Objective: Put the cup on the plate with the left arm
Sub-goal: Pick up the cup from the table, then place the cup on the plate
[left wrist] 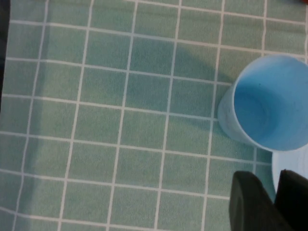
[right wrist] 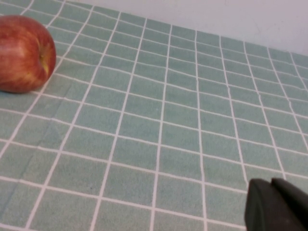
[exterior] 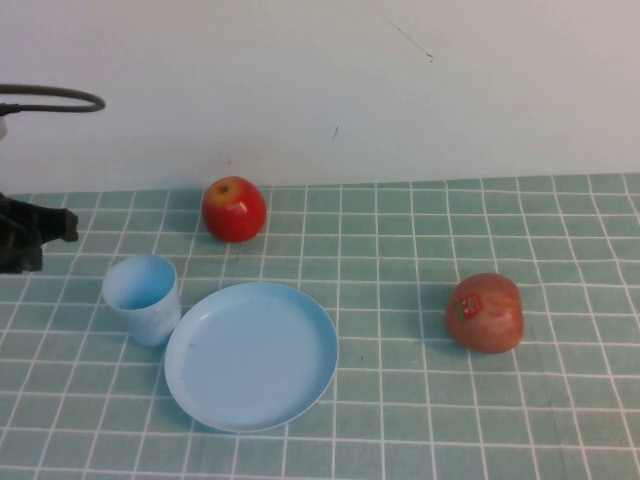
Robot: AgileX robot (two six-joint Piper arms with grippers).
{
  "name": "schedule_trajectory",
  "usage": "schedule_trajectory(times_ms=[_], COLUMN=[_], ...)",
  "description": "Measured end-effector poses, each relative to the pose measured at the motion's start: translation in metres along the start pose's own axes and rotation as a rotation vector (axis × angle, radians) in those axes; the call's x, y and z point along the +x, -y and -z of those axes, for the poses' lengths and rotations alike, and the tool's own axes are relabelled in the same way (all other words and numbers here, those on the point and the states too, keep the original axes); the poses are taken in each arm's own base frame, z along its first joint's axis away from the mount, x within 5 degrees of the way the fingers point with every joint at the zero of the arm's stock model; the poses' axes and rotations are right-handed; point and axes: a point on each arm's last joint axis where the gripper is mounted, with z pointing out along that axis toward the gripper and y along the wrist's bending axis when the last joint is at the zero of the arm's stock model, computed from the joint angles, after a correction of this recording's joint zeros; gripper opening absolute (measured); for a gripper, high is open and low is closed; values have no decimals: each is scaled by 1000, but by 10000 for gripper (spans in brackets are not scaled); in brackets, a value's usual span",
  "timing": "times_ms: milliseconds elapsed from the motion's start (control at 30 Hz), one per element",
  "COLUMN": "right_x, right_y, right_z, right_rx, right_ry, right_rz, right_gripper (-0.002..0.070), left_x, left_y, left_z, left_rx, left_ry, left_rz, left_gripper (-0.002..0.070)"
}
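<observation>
So the cup [exterior: 142,297] sits upright on the green checked tablecloth [exterior: 420,400], just left of the plate [exterior: 251,355], pretty much touching its rim. A red-yellow apple [exterior: 234,209] sits farther back, and a second apple with a sticker [exterior: 485,313] lies well off to the right. The left gripper [exterior: 45,228] hovers at the far left edge, apart from the cup; can't tell if its fingers are open. The right gripper [right wrist: 276,204] only shows in its wrist view, fingers looking closed, with the apple off at the frame's edge.
</observation>
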Motion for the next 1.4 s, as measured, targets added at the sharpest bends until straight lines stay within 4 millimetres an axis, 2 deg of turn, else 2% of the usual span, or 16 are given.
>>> schedule_trajectory(times_ms=[167, 300, 533, 733, 800, 867, 933, 1033, 1133, 1267, 1400], right_x=[0, 0, 0, 0, 0, 0, 0, 0, 0, 0, 0], right_y=[0, 0, 0, 0, 0, 0, 0, 0, 0, 0, 0], right_z=[0, 0, 0, 0, 0, 0, 0, 0, 0, 0, 0], right_rx=[0, 0, 0, 0, 0, 0, 0, 0, 0, 0, 0], right_ry=[0, 0, 0, 0, 0, 0, 0, 0, 0, 0, 0], right_rz=[0, 0, 0, 0, 0, 0, 0, 0, 0, 0, 0], right_gripper=[-2, -2, -2, -2, -2, -2, -2, -2, -2, -2, -2], left_x=[-26, -36, -32, -25, -22, -20, -19, -28, -45, -68, -71], left_y=[5, 9, 13, 18, 18, 17, 17, 19, 22, 31, 51], left_z=[-28, -57, -117, -153, -162, -170, -172, -167, -152, -118, -94], left_rx=[3, 6, 34, 95, 98, 95, 97, 103, 114, 188, 266], left_ry=[-82, -170, -309, -355, -370, -387, -389, -372, -333, -270, -273], left_rz=[-5, -3, 13, 1, -12, -10, -25, -35, -45, -70, -98], left_gripper=[273, 335, 331, 326, 300, 188, 94, 28, 12, 10, 10])
